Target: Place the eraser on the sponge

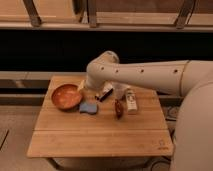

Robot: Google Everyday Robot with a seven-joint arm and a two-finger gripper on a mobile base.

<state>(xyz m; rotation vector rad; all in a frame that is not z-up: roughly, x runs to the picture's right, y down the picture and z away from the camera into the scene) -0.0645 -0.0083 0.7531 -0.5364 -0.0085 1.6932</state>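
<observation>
The arm (150, 75) reaches in from the right, its bent joint over the back of the table (100, 135); the table is light wood, bare along its front half; the things sit in a loose row near its back edge. At the left is the orange bowl (66, 96), round and upright. Right of centre stands a white bottle (131, 100) with a label. The sponge (89, 107), flat and light blue, lies just beside the bowl's lower right rim, in front of the arm. A dark red-brown thing (119, 107) lies close to the bottle's left side. The eraser (105, 93) lies on the wood behind and to the right of the sponge, apart from it, partly under the arm's joint. The gripper (87, 86) is at the arm's low end, between bowl and eraser, just behind the sponge; whether it is wide or narrow cannot be told, as the arm covers most of it.
</observation>
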